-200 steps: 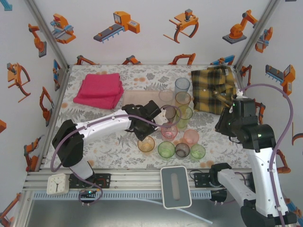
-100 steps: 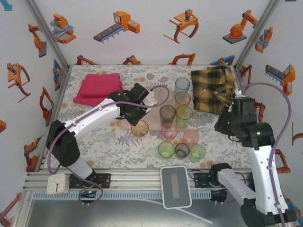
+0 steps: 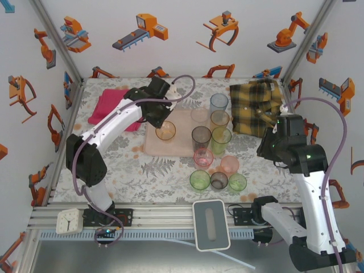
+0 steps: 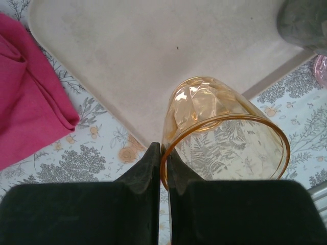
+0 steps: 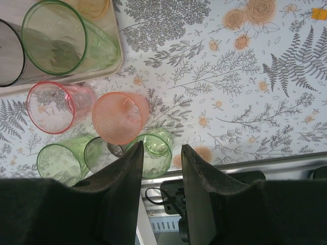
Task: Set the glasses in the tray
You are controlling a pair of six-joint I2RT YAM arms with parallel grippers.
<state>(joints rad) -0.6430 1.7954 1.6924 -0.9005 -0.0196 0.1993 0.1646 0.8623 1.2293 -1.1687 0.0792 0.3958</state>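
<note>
My left gripper (image 3: 163, 123) (image 4: 164, 151) is shut on the rim of an orange glass (image 3: 165, 132) (image 4: 219, 130), one finger inside and one outside. It holds the glass over the left part of the pale pink tray (image 3: 177, 145) (image 4: 153, 56); whether the base touches I cannot tell. Several glasses stand on the tray's right side, among them a smoky one (image 3: 201, 136) and a green one (image 3: 221, 137) (image 5: 53, 37). In front of the tray stand a pink glass (image 3: 203, 157) (image 5: 50, 107), a salmon one (image 3: 230, 164) (image 5: 120, 117) and green ones (image 3: 199, 180) (image 5: 153, 150). My right gripper (image 5: 161, 153) hangs open over the middle of the table's right side.
A folded magenta towel (image 3: 114, 105) (image 4: 25, 102) lies left of the tray. A yellow plaid shirt (image 3: 256, 105) lies at the back right. A clock (image 3: 69, 220) and a white device (image 3: 211, 223) sit on the front rail.
My left gripper has carried the orange glass from the table in front of the tray back and left to over the tray. The right arm has barely moved.
</note>
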